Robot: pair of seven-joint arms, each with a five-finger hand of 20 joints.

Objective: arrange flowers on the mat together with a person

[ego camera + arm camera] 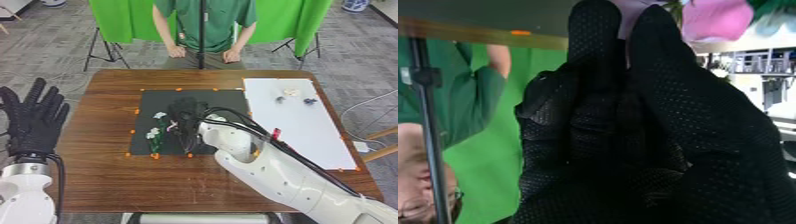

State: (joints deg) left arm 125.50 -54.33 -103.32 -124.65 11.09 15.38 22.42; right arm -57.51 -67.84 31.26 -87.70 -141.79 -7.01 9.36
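Black mat (209, 96) on brown table (105, 172). Right hand (187, 111) over the mat's middle; cannot tell if it is apart, together or clamped on anything. Two white flowers (153, 133) with green stems lie on the mat, left of that hand. Small pinkish flower (173, 125) at its fingers. Wrist view: pink bloom (716, 19) at the glove. Left hand (34, 120) off the table's left side, fingers straight and spread. White sheet (298, 135) at right holds small pieces (290, 92), too small to name.
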